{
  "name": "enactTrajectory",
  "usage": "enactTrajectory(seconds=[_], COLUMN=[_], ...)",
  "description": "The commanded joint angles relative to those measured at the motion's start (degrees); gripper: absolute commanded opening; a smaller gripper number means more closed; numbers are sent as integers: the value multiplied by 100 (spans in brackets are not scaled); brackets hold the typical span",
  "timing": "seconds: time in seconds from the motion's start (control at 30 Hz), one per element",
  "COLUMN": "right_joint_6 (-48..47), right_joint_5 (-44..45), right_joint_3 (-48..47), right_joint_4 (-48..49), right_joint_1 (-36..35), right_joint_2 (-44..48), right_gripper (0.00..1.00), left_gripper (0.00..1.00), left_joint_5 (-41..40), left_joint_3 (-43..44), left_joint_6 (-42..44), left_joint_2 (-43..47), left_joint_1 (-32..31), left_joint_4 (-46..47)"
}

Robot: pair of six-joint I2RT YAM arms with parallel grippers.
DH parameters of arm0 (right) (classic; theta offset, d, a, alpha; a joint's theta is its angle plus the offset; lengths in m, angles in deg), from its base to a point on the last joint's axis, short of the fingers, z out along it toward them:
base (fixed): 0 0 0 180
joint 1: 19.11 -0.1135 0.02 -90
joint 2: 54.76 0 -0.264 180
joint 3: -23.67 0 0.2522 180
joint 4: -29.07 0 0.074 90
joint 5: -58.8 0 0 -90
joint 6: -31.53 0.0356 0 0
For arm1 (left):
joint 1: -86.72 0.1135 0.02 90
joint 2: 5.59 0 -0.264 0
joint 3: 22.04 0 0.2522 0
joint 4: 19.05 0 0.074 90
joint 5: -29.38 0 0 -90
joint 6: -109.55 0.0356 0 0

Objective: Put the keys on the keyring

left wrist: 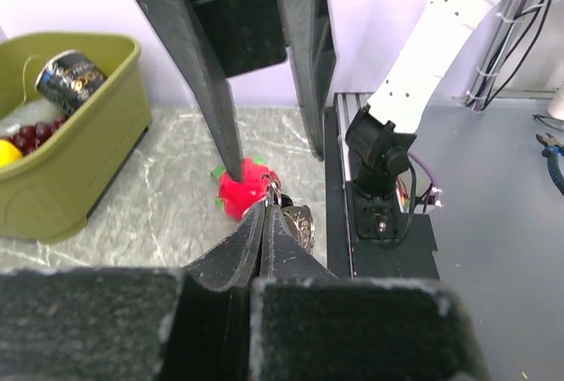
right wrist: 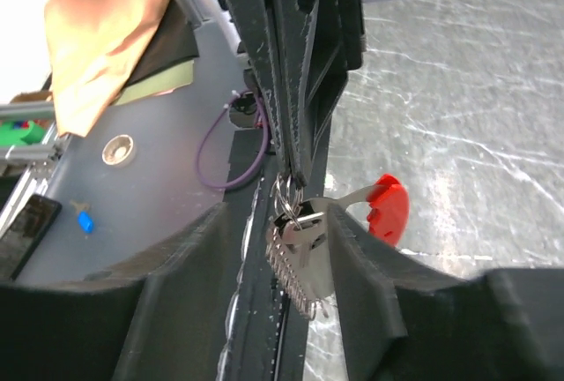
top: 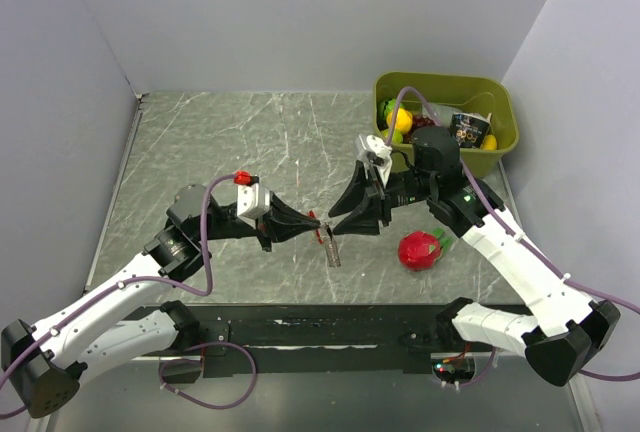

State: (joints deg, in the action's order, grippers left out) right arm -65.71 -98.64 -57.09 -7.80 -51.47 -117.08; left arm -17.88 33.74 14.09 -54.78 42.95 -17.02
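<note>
Pinching the keyring (left wrist: 275,192), the closed left claw (left wrist: 264,213) dangles the keys (right wrist: 298,256) just in front of the parted right claw (top: 337,224); red fruit (top: 420,250) beside.

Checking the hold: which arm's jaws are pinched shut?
The left gripper, closed on the thin metal keyring; the right gripper's jaws stand apart just short of the silvery keys.

A robotics lab test cell: plain pale walls (top: 300,12) box in a marble-look counter (top: 220,152). A white left arm (top: 120,302) and right arm (top: 520,272) sit bolted to a black rail (top: 320,330), trailing purple cables (top: 205,242). Pliers (left wrist: 551,147) lie on a grey surface (left wrist: 502,249) alongside.
</note>
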Motion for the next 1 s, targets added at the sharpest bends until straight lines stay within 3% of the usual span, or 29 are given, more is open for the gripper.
enactTrajectory(seconds=[0.0,0.1,0.33,0.37,0.53,0.63,0.73,0.83,0.87,0.97], right_joint_6=[-206,-242,-119,-102,-102,-180,-268,-286,-277,-207], right_joint_5=[-270,-121,-102,-120,-234,-331,-279,-182,-173,-217], right_joint_3=[-58,-24,-15,-15,-50,-102,-120,-68,-33,-15], right_joint_4=[18,-18,79,79,44,-70,-202,-167,-124,-44], right_joint_1=[37,37,37,45,45,37,45,45,45,54], right_joint_2=[80,89,36,19,10,-8,-8,62,97,89], right_gripper=[46,44,23,16,12,4,10,28,40,47], left_gripper=[1,1,1,1,1,1,1,1,1,1], left_joint_5=[305,436,489,498,481,490,498,516,525,551], left_joint_3=[43,104,201,210,254,263,280,315,316,333], left_joint_6=[-149,-166,-105,-96,-52,-35,-17,-8,-8,-17], left_joint_2=[120,67,67,59,59,59,41,15,6,-12], left_joint_1=[-26,-26,-26,-26,-26,-26,-26,-26,-18,-26], left_joint_4=[635,627,530,513,442,442,407,381,372,372])
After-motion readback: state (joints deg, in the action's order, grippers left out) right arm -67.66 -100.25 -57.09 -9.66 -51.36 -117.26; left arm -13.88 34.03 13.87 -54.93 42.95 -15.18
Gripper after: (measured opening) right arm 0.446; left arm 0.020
